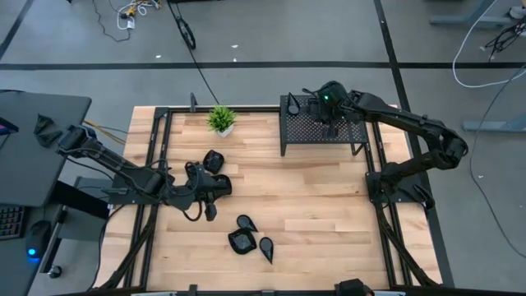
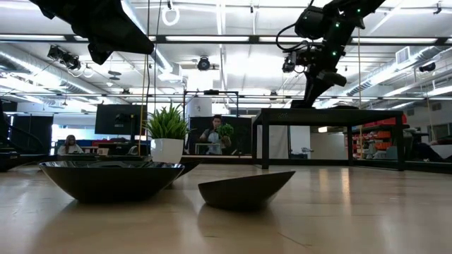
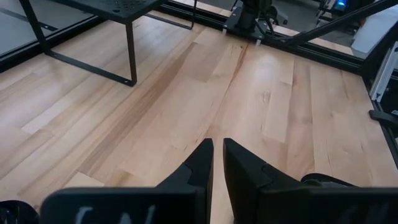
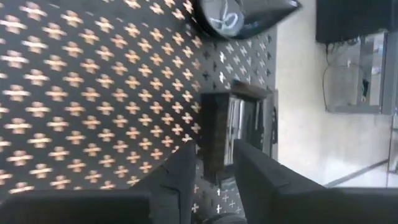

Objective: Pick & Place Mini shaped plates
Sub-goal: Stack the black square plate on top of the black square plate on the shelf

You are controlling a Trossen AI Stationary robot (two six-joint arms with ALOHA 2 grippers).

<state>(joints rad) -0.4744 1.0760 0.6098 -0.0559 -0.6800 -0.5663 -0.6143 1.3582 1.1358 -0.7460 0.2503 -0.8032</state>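
Several glossy black mini shaped plates lie on the wooden table: one [image 1: 213, 160] by my left gripper and a cluster near the front [image 1: 240, 242], seen close in the low view [image 2: 109, 178]. My left gripper [image 1: 223, 187] hovers shut over bare wood [image 3: 217, 163]. My right gripper [image 4: 214, 171] stands open over the black perforated rack [image 1: 322, 127]. Its fingers flank the near end of a square plate [image 4: 239, 124] that rests on the rack top. A teardrop plate [image 4: 242, 15] lies farther along the rack. My right gripper comes at the square plate's near edge [image 4: 217, 158] slanting down from above, one finger on each side. I cannot tell whether either finger touches it. The plate rests on the rack top.
A small green potted plant [image 1: 220, 120] stands at the table's far edge, left of the rack. A black frame rail [image 1: 380, 177] runs along the table's sides. Bare wood lies between the rack and the front cluster.
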